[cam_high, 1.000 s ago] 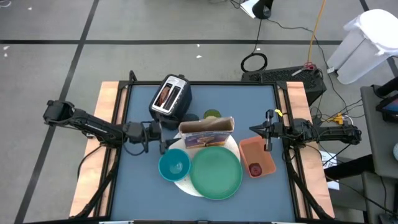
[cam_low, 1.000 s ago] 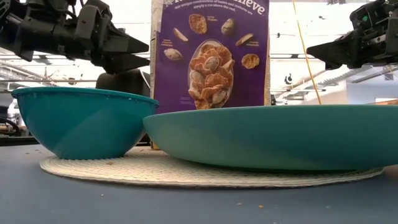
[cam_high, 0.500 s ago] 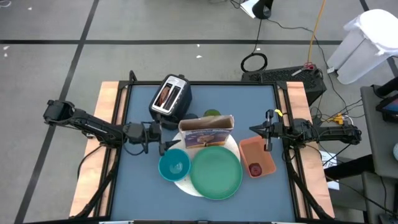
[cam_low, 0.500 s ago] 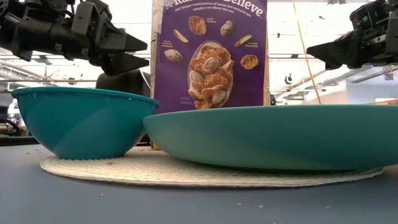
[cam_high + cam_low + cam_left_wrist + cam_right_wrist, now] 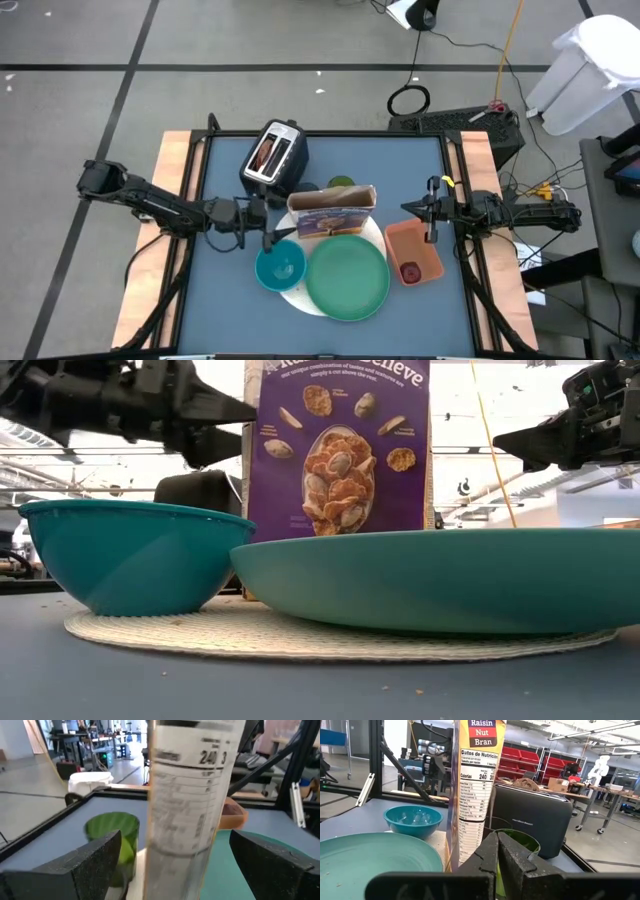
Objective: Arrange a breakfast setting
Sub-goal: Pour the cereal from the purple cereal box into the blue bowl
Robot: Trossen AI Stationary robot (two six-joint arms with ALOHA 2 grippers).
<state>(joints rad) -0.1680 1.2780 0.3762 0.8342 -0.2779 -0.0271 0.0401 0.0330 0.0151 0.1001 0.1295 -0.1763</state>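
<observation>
My left gripper (image 5: 274, 237) hovers level and open, its fingers on either side of the near-left narrow edge of an upright purple cereal box (image 5: 332, 210), whose side panel (image 5: 190, 795) shows between them with clear space on both sides. Just in front sits the small teal bowl (image 5: 280, 266) on the white round plate (image 5: 296, 293), beside the large green plate (image 5: 347, 275). A yellow-green cup (image 5: 112, 837) stands behind the box. The small red fruit (image 5: 410, 271) lies in the orange tray (image 5: 415, 240). My right gripper (image 5: 408, 208) waits shut at the right.
A silver-black toaster (image 5: 273, 157) stands at the far left of the blue table (image 5: 225, 300). The orange tray lies just below my right gripper. Wooden side rails (image 5: 165, 200) and a black frame border the table. Bare surface shows at the near left.
My left gripper has moved toward the table's right edge, closing in on the cereal box's narrow end, and risen a little. It stays open and level. The box, bowl and plates stand as before.
</observation>
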